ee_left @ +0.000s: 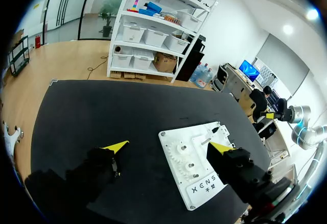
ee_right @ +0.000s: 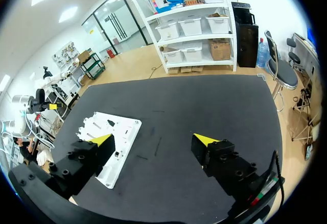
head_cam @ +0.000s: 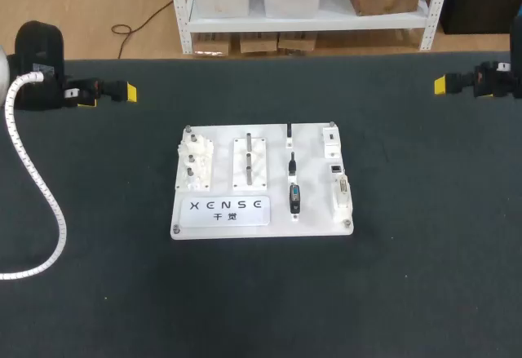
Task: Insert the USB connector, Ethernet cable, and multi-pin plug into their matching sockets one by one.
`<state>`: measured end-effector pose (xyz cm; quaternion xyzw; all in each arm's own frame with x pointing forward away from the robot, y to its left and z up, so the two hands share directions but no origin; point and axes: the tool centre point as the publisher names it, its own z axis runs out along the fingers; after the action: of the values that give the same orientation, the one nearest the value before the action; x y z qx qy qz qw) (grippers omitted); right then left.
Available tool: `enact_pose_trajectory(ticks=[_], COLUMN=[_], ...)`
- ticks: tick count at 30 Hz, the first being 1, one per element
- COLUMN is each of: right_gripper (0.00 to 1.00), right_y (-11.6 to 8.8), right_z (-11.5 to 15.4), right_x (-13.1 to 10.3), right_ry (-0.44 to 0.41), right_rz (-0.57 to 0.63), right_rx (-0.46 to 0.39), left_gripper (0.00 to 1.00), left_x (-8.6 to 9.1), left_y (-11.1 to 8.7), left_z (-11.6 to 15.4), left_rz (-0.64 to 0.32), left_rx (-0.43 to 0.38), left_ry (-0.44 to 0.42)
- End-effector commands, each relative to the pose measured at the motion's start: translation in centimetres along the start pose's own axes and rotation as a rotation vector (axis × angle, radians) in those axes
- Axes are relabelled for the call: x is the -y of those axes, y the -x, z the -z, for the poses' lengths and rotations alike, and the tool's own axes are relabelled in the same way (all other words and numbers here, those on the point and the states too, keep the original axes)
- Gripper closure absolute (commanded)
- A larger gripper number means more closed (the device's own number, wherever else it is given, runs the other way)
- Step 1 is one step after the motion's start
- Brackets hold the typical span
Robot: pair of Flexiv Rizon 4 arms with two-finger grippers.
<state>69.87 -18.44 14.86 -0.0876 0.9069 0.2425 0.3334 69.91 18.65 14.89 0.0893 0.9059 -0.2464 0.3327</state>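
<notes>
A white board [head_cam: 261,221] lies in the middle of the black table. In a column on it sit three dark plugs: a small one [head_cam: 289,134] at the back, a thin one [head_cam: 292,162] in the middle, a bigger one [head_cam: 294,198] in front. To their right are the sockets [head_cam: 335,166], with a wide multi-pin one [head_cam: 343,194] in front. My left gripper [head_cam: 110,95] hangs far back left, open and empty [ee_left: 168,147], the board [ee_left: 204,168] under and ahead of it. My right gripper [head_cam: 444,86] hangs far back right, open and empty [ee_right: 153,140], with the board [ee_right: 125,132] beside its finger.
On the board's left part stand a white gear block [head_cam: 194,165] and a white peg fixture [head_cam: 250,162]. A white coiled hose [head_cam: 41,203] from my left arm trails across the table's left side. Dark tabletop surrounds the board on all sides.
</notes>
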Motion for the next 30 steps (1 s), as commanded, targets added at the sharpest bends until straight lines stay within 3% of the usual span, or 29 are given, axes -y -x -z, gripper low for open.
enact_pose_trajectory(ticks=[1,28,30], right_gripper=[0.0,0.0,0.0], right_y=[0.02,0.02,0.02], right_z=[0.0,0.0,0.0], right_x=[-0.05,-0.05,-0.05], right_ry=[-0.003,-0.003,-0.003], right_rz=[0.0,0.0,0.0], right_rx=[-0.001,-0.001,-0.001], left_gripper=[0.0,0.0,0.0], left_x=[0.12,0.12,0.33], left_y=[0.11,0.11,0.07], left_z=[0.01,0.01,-0.4], left_rz=[0.001,0.001,-0.048], left_rx=[-0.006,-0.006,-0.024], left_ry=[0.007,0.007,-0.025])
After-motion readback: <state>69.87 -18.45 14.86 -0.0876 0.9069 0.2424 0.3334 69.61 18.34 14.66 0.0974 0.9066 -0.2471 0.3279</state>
